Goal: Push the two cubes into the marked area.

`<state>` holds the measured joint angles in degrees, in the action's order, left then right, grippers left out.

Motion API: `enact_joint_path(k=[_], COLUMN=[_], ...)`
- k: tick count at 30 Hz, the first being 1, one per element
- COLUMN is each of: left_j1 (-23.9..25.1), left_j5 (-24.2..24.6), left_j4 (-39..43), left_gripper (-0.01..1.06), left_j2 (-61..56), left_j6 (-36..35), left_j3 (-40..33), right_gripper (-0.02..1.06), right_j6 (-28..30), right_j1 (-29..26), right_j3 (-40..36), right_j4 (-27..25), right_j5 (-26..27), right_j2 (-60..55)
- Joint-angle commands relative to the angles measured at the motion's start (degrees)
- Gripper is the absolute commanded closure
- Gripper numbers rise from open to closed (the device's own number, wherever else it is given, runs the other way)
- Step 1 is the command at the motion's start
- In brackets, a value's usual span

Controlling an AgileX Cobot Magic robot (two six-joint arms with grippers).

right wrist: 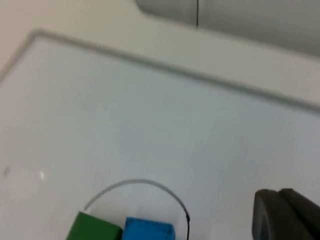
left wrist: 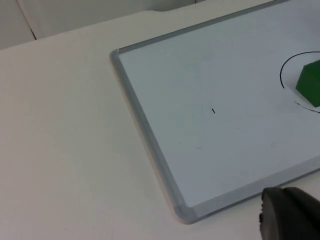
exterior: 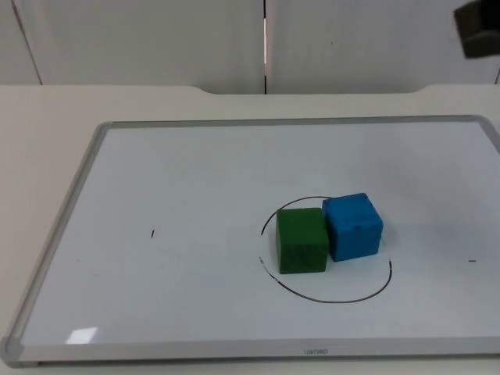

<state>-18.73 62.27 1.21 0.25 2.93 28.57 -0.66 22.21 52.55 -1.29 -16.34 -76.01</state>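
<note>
A green cube (exterior: 301, 240) and a blue cube (exterior: 352, 226) stand side by side, touching, on the whiteboard (exterior: 195, 172). Both sit within a hand-drawn black circle (exterior: 328, 299); the blue one covers the line at the circle's back. The right arm (exterior: 478, 30) hangs high at the far right, well away from the cubes. From the right wrist view, the right gripper (right wrist: 286, 216) is raised on the near side of the blue cube (right wrist: 149, 232) and green cube (right wrist: 95, 228). The left gripper (left wrist: 290, 216) hovers over the board's near-left corner, far from the green cube (left wrist: 311, 84).
The whiteboard has a grey frame (exterior: 55, 234) and lies on the white table (exterior: 39, 133). Small black tick marks sit at the board's left (exterior: 153, 233) and right (exterior: 471, 261). The grey partition wall (exterior: 156, 39) closes the back.
</note>
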Motion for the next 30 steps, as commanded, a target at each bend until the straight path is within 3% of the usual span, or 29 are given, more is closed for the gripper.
enact_joint_path(k=[1,12,16,30], left_j1=[0.07,0.07,0.07,0.07], left_j5=[-0.63,-0.63,-0.63,-0.63], left_j4=[0.34,0.34,0.34,0.34], left_gripper=[1.05,1.05,1.05,1.05], left_j2=[-0.25,-0.25,-0.25,-0.25], left_j6=[-0.24,-0.24,-0.24,-0.24], left_j3=[-0.28,-0.28,-0.28,-0.28], right_gripper=[1.04,1.04,1.04,1.04], right_j6=[0.34,1.44,3.21,4.13], right_j1=[-0.29,-0.29,-0.29,-0.29], right_j3=[-0.05,-0.05,-0.22,-11.76], right_j4=[1.29,1.29,1.29,1.29], right_j5=[-2.23,-11.48,-18.47,-22.53], right_j2=[6.01,27.4,34.21,49.53])
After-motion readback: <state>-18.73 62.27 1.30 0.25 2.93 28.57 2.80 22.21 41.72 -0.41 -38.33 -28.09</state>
